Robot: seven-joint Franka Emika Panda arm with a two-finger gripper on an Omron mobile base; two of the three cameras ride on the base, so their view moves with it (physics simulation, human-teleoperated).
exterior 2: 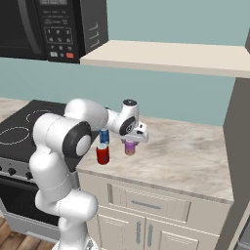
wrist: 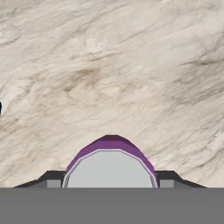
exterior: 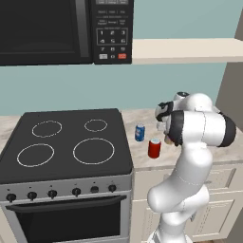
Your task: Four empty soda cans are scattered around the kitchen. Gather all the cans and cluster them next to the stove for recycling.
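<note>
Gripper [exterior 2: 130, 142]: closed on the purple-pink can [exterior 2: 130, 147], one dark finger tip [wrist: 52, 179] at each side of its silvery top in the hand view. The can hangs upright beneath the hand, over the marbled counter [exterior 2: 185, 151]; whether its base touches the stone cannot be told.

Just beside it toward the stove stands a red can [exterior 2: 102, 155], upright on the counter near the front edge. Behind the red one, a blue can [exterior: 139, 133] stands upright, close to the stove's side. The two are near each other but apart. The contents of the cans are not visible; tops appear closed.

The stove [exterior: 66, 156] adjoins the counter, its black cooktop bearing four white burner rings.

A black microwave [exterior: 66, 28] hangs above it, beside a pale shelf [exterior 2: 166, 58].
</note>
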